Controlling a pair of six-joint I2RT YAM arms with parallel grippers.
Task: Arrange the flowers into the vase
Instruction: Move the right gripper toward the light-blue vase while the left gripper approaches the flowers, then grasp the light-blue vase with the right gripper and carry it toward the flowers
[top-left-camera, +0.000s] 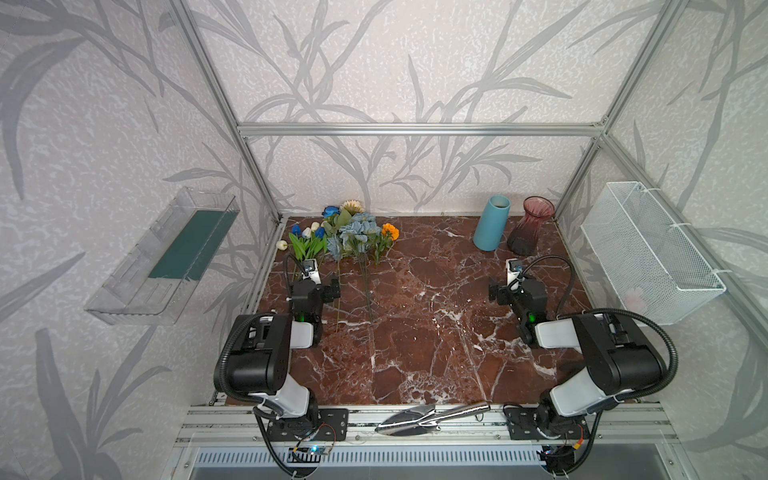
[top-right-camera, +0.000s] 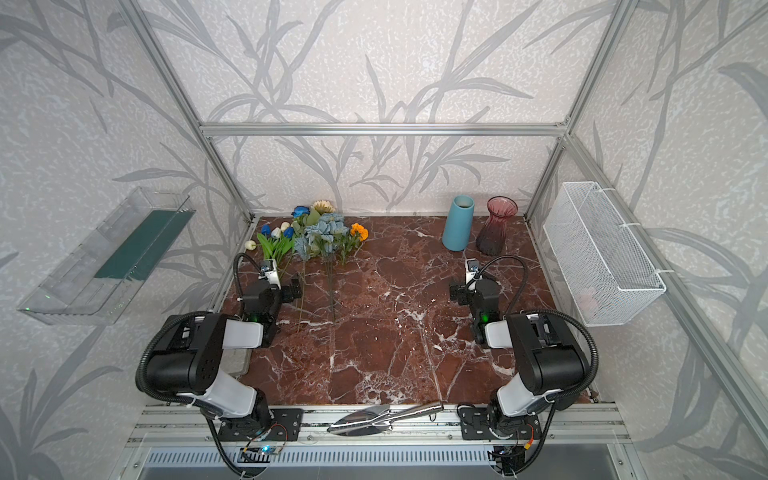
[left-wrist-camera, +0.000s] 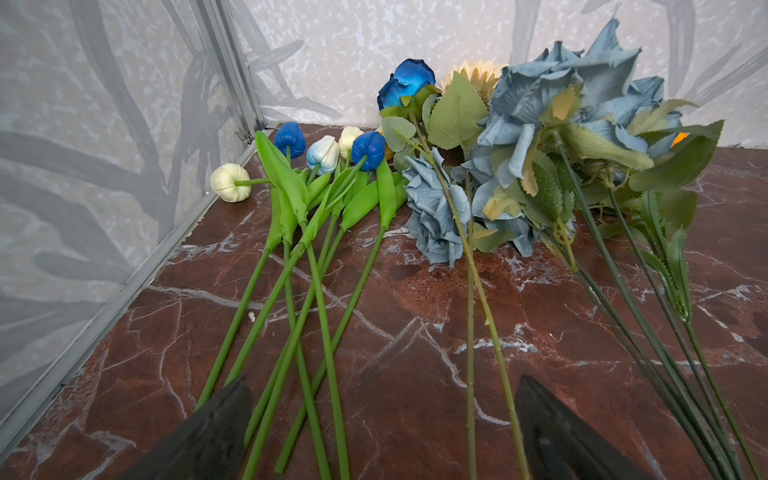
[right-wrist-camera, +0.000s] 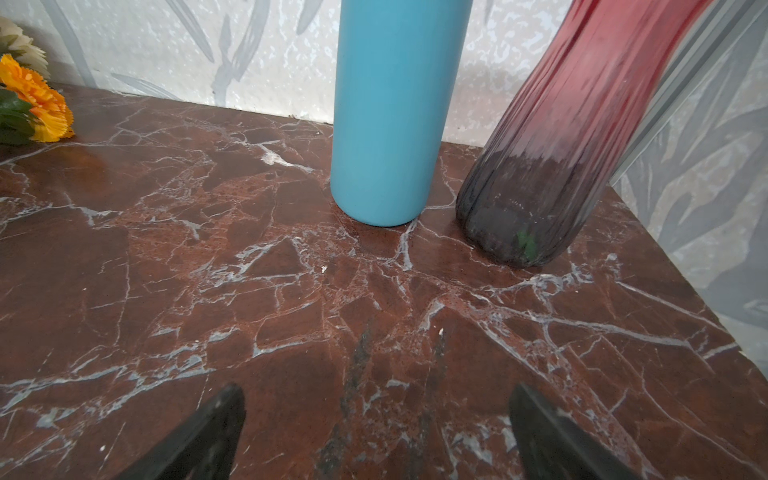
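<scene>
The flowers (top-left-camera: 349, 232) lie in a heap at the table's back left, stems pointing to the front. Among them are a dark blue rose (left-wrist-camera: 409, 83), a cream sunflower (left-wrist-camera: 473, 75), a dusty-blue rose bunch (left-wrist-camera: 561, 104), blue and white tulips (left-wrist-camera: 324, 149) and an orange marigold (right-wrist-camera: 37, 99). At the back right stand a blue cylinder vase (top-left-camera: 492, 228) and a pink glass vase (top-left-camera: 530, 228), both without flowers. My left gripper (left-wrist-camera: 384, 382) hangs open just above the stem ends, holding nothing. My right gripper (right-wrist-camera: 376, 388) is open over bare marble, short of the vases.
A metal trowel (top-left-camera: 432, 415) lies on the front rail. A white wire basket (top-left-camera: 648, 253) hangs on the right wall. On the left wall is a clear plastic tray (top-left-camera: 162, 257). Aluminium frame posts stand at the table's back corners.
</scene>
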